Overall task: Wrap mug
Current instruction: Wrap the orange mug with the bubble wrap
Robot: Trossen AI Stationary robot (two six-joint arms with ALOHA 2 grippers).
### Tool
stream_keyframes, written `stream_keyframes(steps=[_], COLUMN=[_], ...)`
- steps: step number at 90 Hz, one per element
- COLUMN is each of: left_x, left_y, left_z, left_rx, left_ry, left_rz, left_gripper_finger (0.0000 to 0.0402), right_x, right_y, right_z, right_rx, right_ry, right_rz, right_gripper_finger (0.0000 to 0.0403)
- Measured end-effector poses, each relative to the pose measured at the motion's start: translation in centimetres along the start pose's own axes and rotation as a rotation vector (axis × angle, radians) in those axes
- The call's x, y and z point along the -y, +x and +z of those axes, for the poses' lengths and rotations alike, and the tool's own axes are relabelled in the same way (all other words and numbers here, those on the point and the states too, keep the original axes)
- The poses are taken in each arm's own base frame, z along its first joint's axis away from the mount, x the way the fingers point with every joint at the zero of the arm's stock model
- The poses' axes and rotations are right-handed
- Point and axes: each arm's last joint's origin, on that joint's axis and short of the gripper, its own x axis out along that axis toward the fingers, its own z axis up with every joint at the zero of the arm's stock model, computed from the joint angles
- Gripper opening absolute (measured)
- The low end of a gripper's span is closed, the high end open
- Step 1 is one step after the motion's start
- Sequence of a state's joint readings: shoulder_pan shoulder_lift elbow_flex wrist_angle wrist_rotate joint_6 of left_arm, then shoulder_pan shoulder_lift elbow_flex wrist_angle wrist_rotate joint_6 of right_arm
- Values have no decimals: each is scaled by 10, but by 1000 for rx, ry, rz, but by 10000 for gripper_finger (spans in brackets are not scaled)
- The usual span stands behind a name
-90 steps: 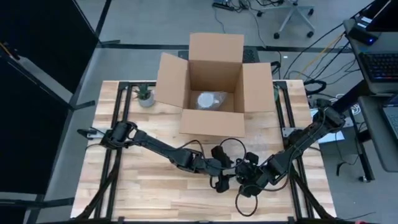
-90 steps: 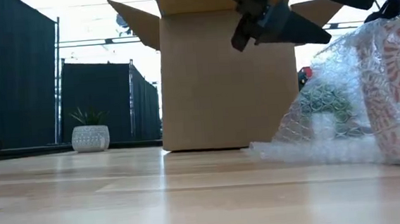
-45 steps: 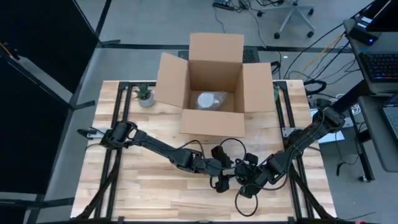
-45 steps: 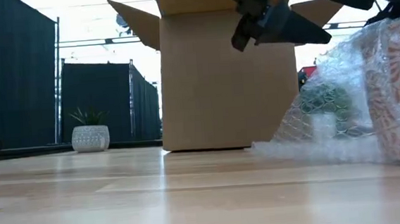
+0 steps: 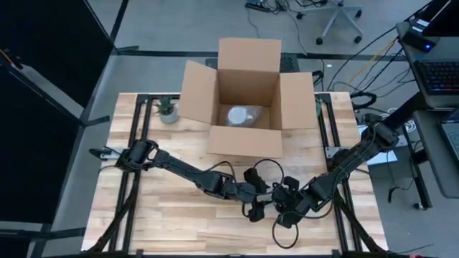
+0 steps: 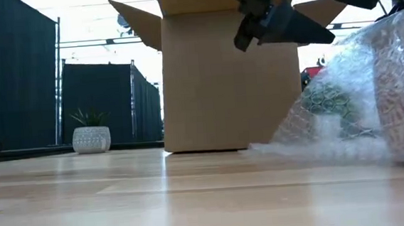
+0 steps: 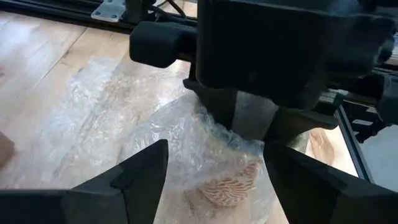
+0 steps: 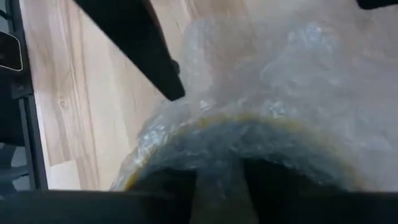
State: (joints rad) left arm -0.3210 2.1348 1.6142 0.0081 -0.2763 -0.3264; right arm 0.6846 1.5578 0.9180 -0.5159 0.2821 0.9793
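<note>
While the left claw [image 7: 214, 180] spreads wide, the right claw [image 5: 281, 203] pinches the bubble-wrapped mug [image 6: 393, 92].

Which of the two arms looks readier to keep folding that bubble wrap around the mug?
Probably the right. The right gripper is pinched on the bubble wrap over the mug, while the left gripper is open beside it.

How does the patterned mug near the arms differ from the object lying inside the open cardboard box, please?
The red-patterned mug in clear bubble wrap stands out on the wooden table, while the pale bubble-wrapped bundle lies inside the open brown cardboard box. The mug sits between both arms, with the right tool closed on its wrap and the left tool open around it; nothing touches the bundle. The mug's wrap trails loosely across the table; the bundle looks compact. Both are covered in bubble wrap.
</note>
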Motion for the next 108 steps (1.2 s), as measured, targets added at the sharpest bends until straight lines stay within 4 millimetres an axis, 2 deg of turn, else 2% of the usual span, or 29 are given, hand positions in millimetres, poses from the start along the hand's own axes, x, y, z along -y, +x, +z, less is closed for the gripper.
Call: stream_keyframes(steps=[15, 43, 61, 73, 108], left_x=[3, 4, 1, 0, 0], left_y=[1, 30, 38, 38, 39], left_z=[-1, -24, -32, -35, -37], left_rx=[20, 62, 42, 9, 6], left_ry=[-1, -41, -54, -37, -35], left_rz=[6, -32, -43, -35, -22], left_gripper_finger=[253, 253, 253, 253, 253], right_x=[0, 0, -3, -10, -26], right_y=[0, 1, -1, -10, -55], right_z=[0, 2, 4, 11, 30], right_rx=[6, 11, 11, -8, -46], right_ry=[-11, -16, -43, -86, -164], right_rz=[3, 8, 15, 5, -52], right_gripper_finger=[127, 120, 119, 119, 119])
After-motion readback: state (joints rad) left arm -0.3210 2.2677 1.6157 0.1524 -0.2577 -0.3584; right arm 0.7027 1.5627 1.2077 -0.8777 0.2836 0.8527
